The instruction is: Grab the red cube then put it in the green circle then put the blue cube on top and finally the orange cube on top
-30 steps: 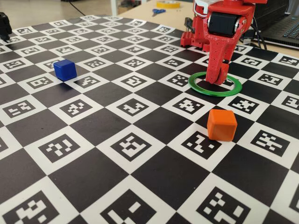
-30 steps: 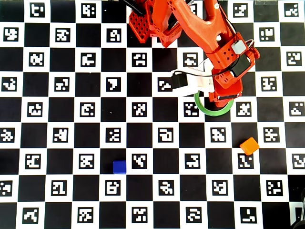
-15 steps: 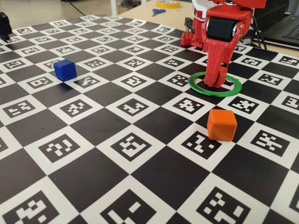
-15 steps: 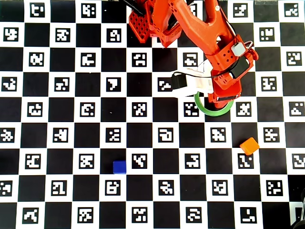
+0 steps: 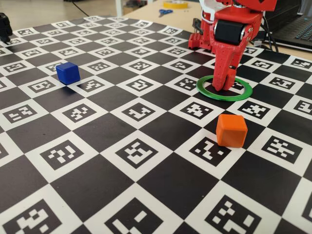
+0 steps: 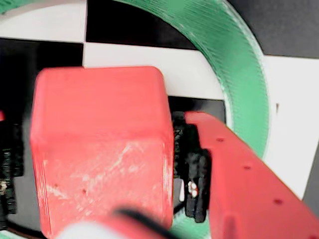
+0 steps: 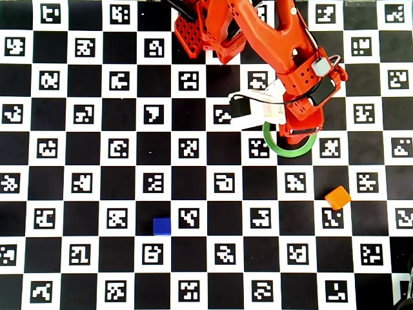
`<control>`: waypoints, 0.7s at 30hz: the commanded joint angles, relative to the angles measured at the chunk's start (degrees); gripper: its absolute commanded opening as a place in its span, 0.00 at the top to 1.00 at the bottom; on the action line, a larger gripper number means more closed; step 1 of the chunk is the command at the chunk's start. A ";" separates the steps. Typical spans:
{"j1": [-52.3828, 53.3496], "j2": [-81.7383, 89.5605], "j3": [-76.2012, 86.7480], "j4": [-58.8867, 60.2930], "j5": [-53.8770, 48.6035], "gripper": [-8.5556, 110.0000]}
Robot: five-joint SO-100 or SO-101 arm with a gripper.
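In the wrist view the red cube sits between the black pads of my gripper, inside the green circle. A narrow dark gap shows on each side of the cube, so the jaws stand slightly open around it. From the fixed view the gripper points straight down into the green circle and hides the cube. The blue cube lies far left and the orange cube lies in front of the ring. Overhead, the arm covers part of the green circle; the blue cube and orange cube sit apart.
A checkered marker board covers the table. The arm's red base stands just behind the ring. Scissors, a yellow tape roll and a laptop lie beyond the board's far edge.
The arm's upper part has shifted slightly while the fingertips stayed inside the ring. The blue and orange cubes have not moved.
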 commanded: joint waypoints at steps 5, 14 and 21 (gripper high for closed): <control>1.05 3.25 0.09 0.26 0.09 0.67; 1.05 5.19 0.18 1.85 -1.67 0.64; 1.67 6.42 -0.09 2.55 -2.64 0.64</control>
